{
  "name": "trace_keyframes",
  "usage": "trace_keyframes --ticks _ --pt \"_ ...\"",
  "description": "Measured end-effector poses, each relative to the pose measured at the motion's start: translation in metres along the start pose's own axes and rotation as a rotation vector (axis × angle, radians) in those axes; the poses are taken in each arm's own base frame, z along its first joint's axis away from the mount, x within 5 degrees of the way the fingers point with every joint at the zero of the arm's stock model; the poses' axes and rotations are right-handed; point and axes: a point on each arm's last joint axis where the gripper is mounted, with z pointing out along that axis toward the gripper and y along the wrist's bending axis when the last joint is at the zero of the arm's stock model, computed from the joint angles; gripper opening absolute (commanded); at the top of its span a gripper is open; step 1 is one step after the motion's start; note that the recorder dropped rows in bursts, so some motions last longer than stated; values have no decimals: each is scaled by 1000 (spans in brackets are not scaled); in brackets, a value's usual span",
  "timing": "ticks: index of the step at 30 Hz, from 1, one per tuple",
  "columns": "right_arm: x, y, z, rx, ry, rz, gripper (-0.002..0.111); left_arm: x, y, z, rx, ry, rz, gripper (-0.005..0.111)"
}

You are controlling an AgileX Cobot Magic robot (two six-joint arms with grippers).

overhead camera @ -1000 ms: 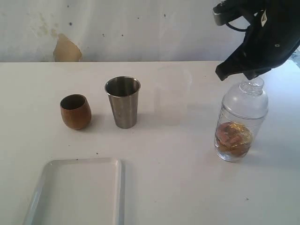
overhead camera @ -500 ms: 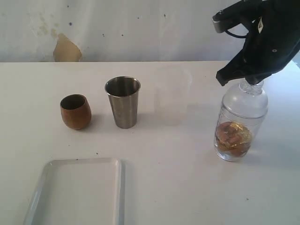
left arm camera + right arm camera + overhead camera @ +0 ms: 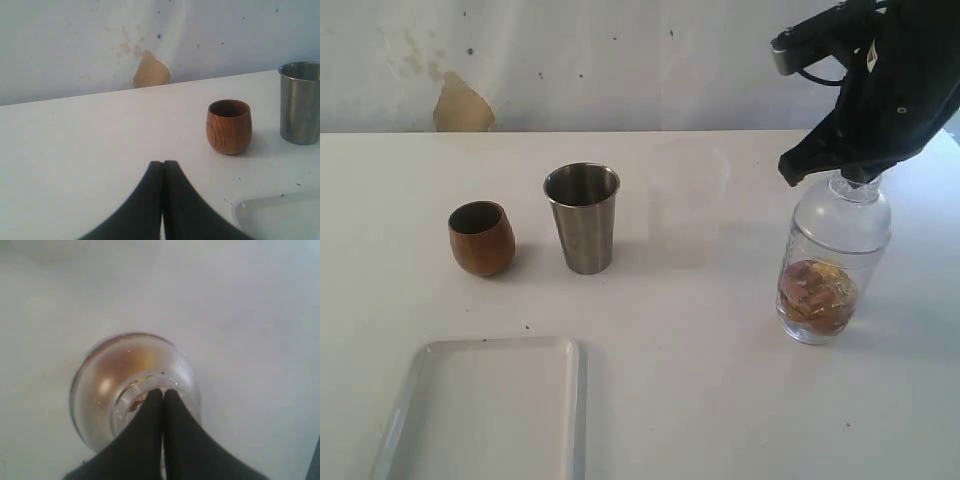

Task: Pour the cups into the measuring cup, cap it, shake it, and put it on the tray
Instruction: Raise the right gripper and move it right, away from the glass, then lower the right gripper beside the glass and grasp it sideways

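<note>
The right gripper (image 3: 163,391) is shut tight, its two fingers pressed together with nothing between them. Its tip is right over the knob of the clear lid (image 3: 844,215). I cannot tell if it touches the knob. The lid sits on the measuring cup (image 3: 835,250), which stands straight up just under the gripper on the white table (image 3: 720,350). Brown bits (image 3: 817,295) lie in the bottom of the cup.

The left gripper (image 3: 163,164) is shut too and holds nothing. Closest to it is a corner of the white tray (image 3: 260,206). A bit farther off stands the wooden cup (image 3: 229,126). Past that is the steel tumbler (image 3: 300,102). Both cups are well away from the right gripper.
</note>
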Motion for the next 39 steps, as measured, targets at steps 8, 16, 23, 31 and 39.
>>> trace_keyframes --ticks 8,16,23,31,39 --pt "0 0 0 2 0 -14 0 0 0 0 0 0 0 0" --pt "0 -1 -12 -15 -57 -10 0 0 0 0 0 0 0 0" --pt "2 -2 -19 -15 -82 -5 0 0 0 0 0 0 0 0" --pt "-2 -8 -43 -9 -194 12 24 0 0 0 0 0 0 0" --pt "4 -16 -82 -6 -329 41 96 0 0 0 0 0 0 0"
